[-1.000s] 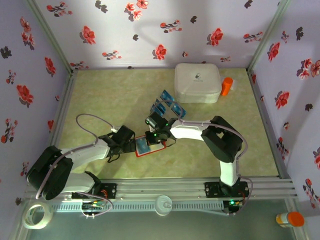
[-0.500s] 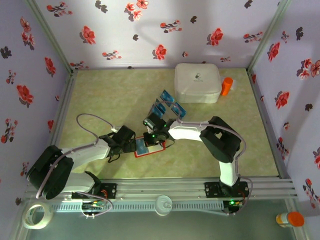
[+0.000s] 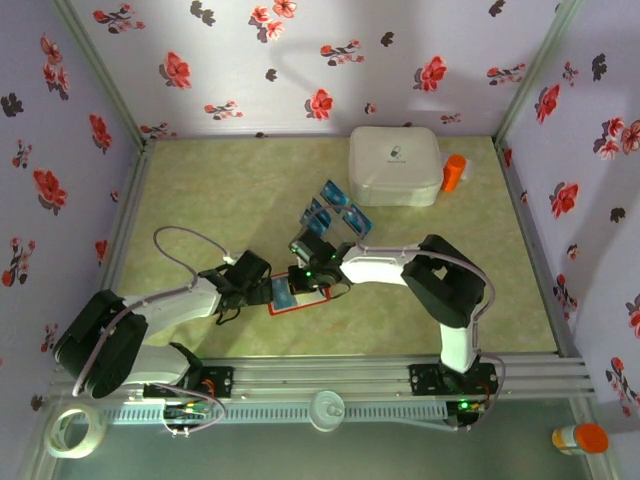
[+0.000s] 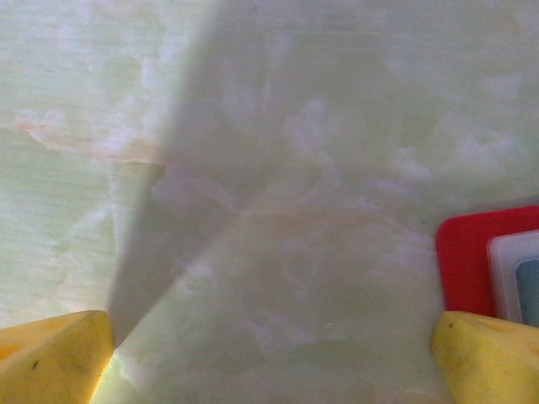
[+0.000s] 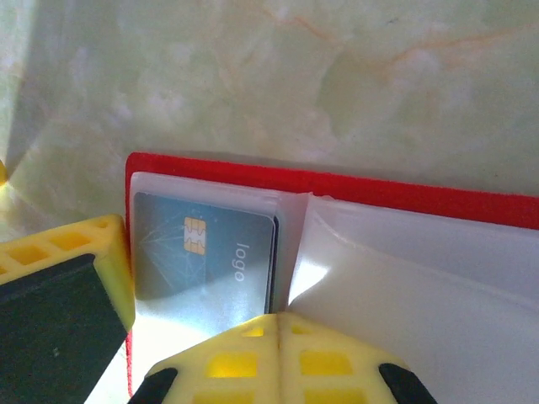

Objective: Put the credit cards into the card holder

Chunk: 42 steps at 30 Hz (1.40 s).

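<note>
Green marbled table [image 3: 220,190], floral walls. Left gripper [image 4: 271,358] gapes wide, just left of card holder [image 3: 303,303]. Right gripper [image 3: 305,280] over it; it's shut. Holder open flat mid-frame, one card [image 5: 206,252] pocketed. Loose credit cards [image 3: 335,195] above it: I judge light, stiff, slick; pinch long edges.

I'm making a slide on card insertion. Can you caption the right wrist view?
Shut right gripper over the open red card holder, one chip card tucked inside.
</note>
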Each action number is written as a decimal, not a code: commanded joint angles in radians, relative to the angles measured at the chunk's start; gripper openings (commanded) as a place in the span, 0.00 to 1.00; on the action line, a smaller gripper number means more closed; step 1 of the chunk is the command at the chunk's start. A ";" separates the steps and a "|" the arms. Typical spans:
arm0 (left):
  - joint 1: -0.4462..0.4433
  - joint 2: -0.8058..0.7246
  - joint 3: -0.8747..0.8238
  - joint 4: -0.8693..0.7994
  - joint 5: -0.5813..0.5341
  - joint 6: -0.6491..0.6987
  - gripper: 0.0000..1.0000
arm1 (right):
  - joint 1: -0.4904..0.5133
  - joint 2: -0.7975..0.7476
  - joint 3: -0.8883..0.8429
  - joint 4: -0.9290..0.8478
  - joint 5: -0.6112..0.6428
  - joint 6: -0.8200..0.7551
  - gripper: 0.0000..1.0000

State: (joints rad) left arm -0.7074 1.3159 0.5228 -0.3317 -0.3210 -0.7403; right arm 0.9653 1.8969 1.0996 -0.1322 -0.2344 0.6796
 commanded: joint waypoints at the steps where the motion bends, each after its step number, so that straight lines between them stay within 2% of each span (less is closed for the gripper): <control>1: 0.006 0.022 -0.007 0.085 0.054 0.034 1.00 | 0.035 -0.032 -0.040 0.023 -0.011 0.044 0.04; 19: 0.057 -0.200 -0.006 -0.037 0.035 0.048 1.00 | 0.035 -0.228 -0.071 -0.110 0.129 -0.007 0.15; 22: 0.057 -0.223 0.004 -0.046 0.036 0.049 1.00 | 0.033 -0.279 -0.096 -0.138 0.169 -0.012 0.21; 27: 0.058 -0.259 0.015 -0.046 0.051 0.055 1.00 | 0.024 -0.365 -0.163 -0.174 0.234 -0.005 0.38; 34: 0.059 -0.288 -0.001 -0.005 0.078 0.037 1.00 | -0.003 -0.473 -0.271 -0.186 0.285 0.024 0.57; 37: 0.059 -0.280 -0.004 0.017 0.089 0.036 1.00 | -0.018 -0.503 -0.305 -0.194 0.311 0.043 0.61; 42: 0.059 -0.252 -0.003 0.035 0.104 0.038 1.00 | -0.083 -0.552 -0.371 -0.150 0.291 0.068 0.62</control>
State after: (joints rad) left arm -0.6559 1.0500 0.5209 -0.3183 -0.2348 -0.7074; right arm 0.9176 1.3804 0.7628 -0.2958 0.0311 0.7132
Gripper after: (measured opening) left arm 0.998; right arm 0.621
